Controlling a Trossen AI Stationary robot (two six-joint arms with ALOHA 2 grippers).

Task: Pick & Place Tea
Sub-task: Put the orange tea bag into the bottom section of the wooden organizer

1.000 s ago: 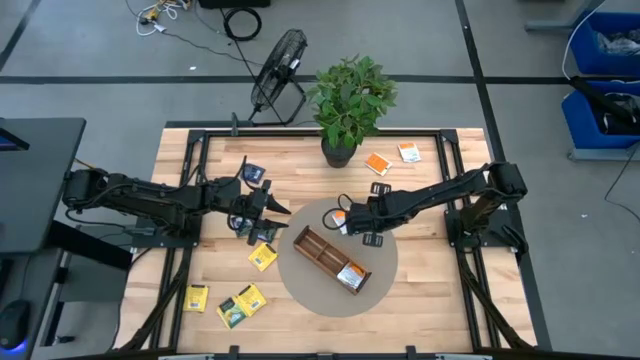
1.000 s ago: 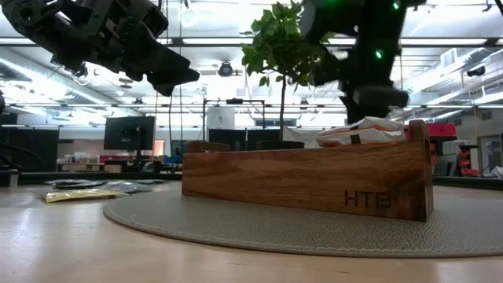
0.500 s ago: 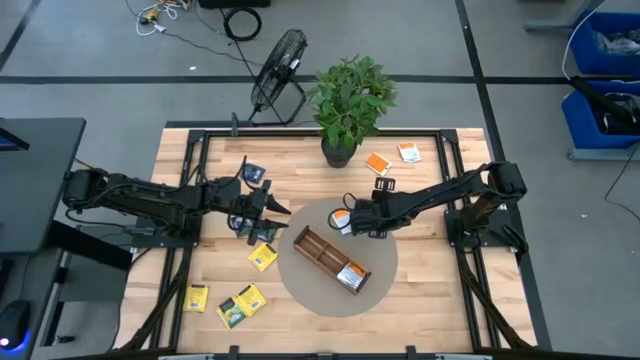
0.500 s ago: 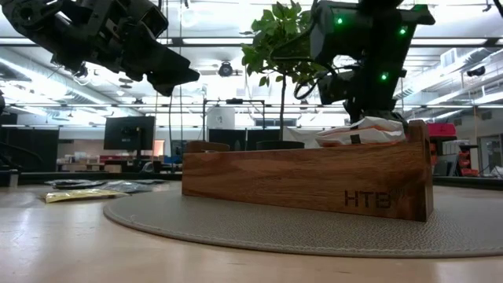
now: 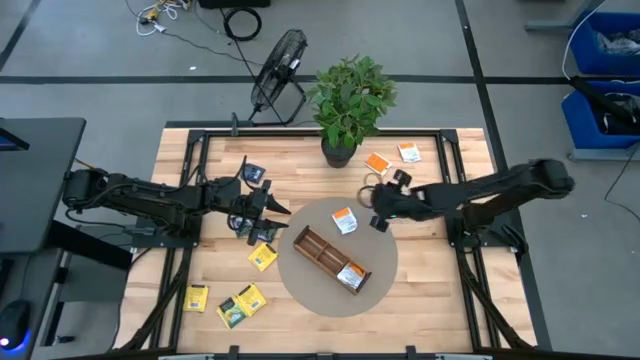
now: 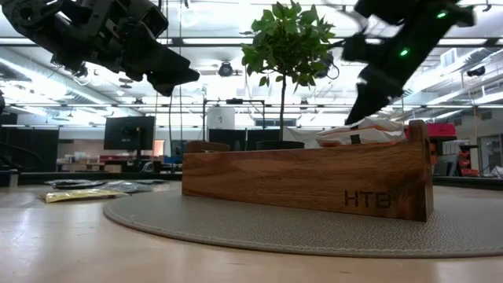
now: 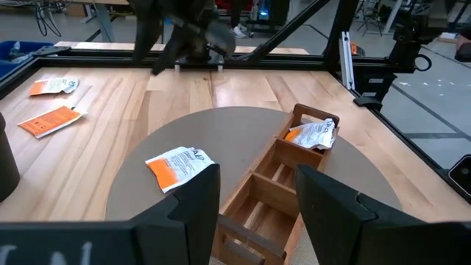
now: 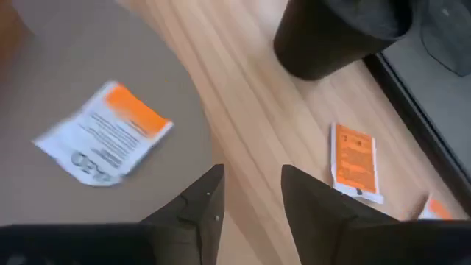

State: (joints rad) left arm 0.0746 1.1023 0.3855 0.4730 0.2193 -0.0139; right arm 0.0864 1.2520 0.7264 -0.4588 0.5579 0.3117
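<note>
An orange-and-white tea sachet (image 5: 345, 220) (image 8: 103, 143) lies flat on the round grey mat (image 5: 300, 290), far of the brown divided tray (image 5: 330, 258). Another sachet (image 5: 350, 275) (image 7: 313, 134) lies in the tray's end compartment. My right gripper (image 5: 376, 208) (image 8: 250, 199) hangs open above the mat's far-right rim, just right of the loose sachet, with nothing between its fingers. My left gripper (image 5: 275, 210) (image 7: 257, 199) stands open above the mat's left edge, pointing at the tray. Yellow sachets (image 5: 262, 256) (image 5: 243, 305) lie on the wood near left, and a dark one (image 5: 253, 172) at the far left.
A potted plant (image 5: 345, 110) stands at the table's far edge, its dark pot (image 8: 338, 29) close to my right gripper. Two orange sachets (image 5: 377, 163) (image 5: 409, 152) lie to the right of it. A further yellow sachet (image 5: 196, 297) lies near the front left.
My right gripper has drawn back from over the mat toward the table's far side, rising a little and tipping. The orange-and-white sachet it stood over now lies uncovered on the mat. My left arm has kept still.
</note>
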